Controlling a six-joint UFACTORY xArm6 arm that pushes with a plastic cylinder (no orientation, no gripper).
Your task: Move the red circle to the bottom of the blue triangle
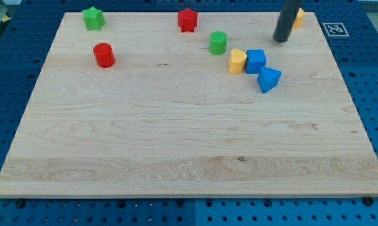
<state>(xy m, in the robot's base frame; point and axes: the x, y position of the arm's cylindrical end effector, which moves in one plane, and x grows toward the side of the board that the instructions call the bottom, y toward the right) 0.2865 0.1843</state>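
Observation:
The red circle (103, 55) stands on the wooden board (176, 138) at the upper left. The blue triangle (269, 80) lies at the upper right, touching a blue cube (255, 61) just above and left of it. My tip (280, 40) is near the view's top right, above and slightly right of the blue cube, apart from it and far to the right of the red circle. It touches no block.
A yellow block (238, 61) sits against the blue cube's left side. A green cylinder (218, 43) is up-left of it. A red star-like block (187, 20) and a green star-like block (93, 18) sit near the top edge. A yellow block (298, 17) shows partly behind the rod.

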